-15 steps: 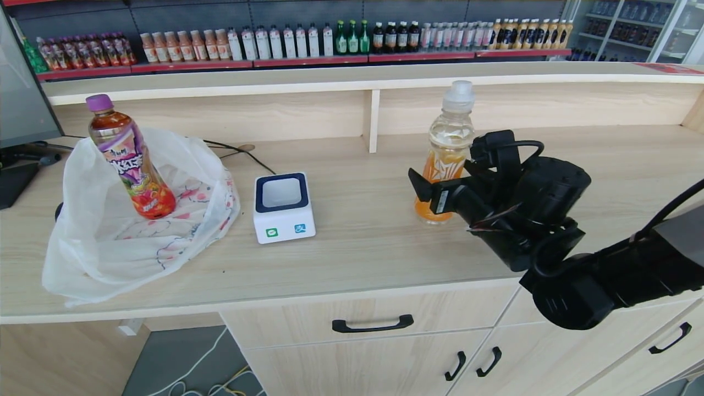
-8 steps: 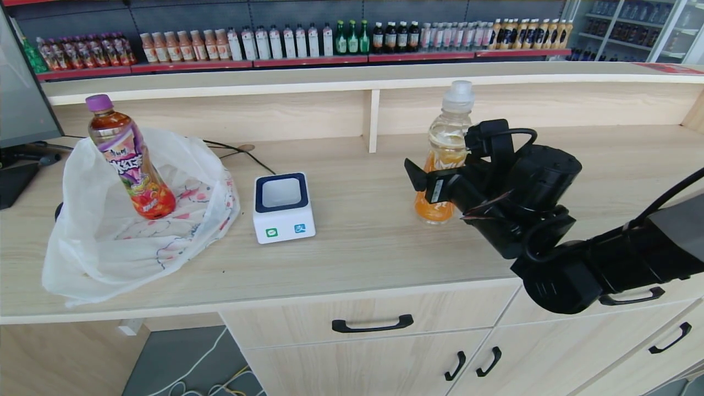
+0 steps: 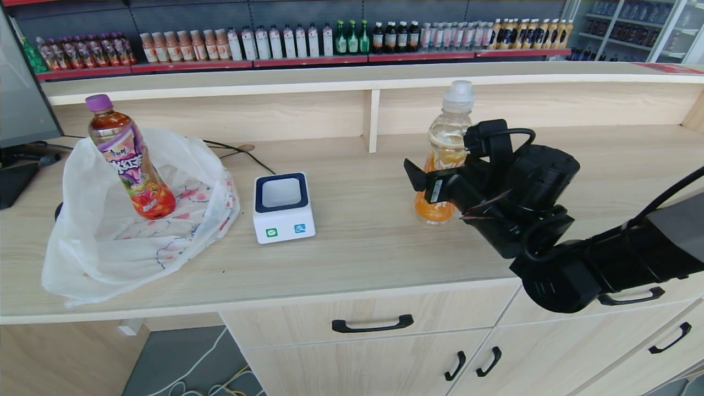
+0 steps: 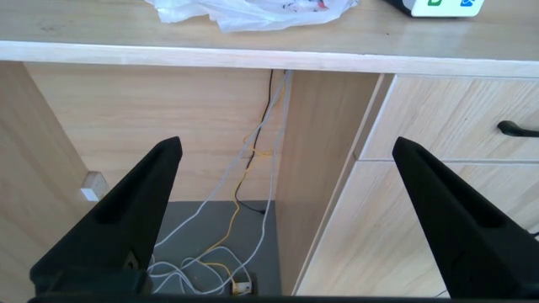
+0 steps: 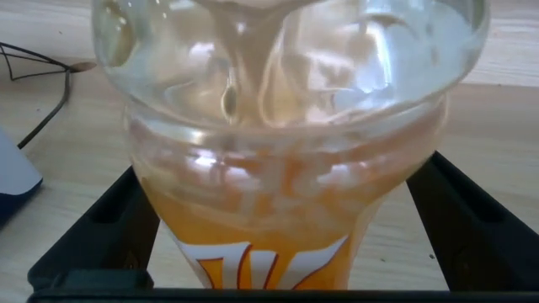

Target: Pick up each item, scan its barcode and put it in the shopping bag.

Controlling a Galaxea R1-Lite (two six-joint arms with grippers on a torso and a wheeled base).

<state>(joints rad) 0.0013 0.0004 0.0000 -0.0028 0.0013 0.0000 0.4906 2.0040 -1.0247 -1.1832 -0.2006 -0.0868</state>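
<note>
Left of the scanner (image 3: pixel 284 206) lies the shopping bag (image 3: pixel 99 247), a purple-capped bottle (image 3: pixel 129 159) leaning in it. All sit on a pale wooden counter (image 3: pixel 363 247), with drink shelves (image 3: pixel 308 41) beyond. Right of the scanner the orange bottle (image 3: pixel 451 132) stands upright, cap up, with the right gripper (image 3: pixel 435 179) around it; it is open, not gripping yet. The left gripper (image 4: pixel 286 147) hangs spread wide below the counter.

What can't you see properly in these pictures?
Head view: the right end effector hides the orange bottle low down.
Right wrist view: the top edge cuts off its cap.
Left wrist view: the top edge cuts off the shopping bag and scanner.
Head view: the shelf bottles have labels too small to read.
</note>
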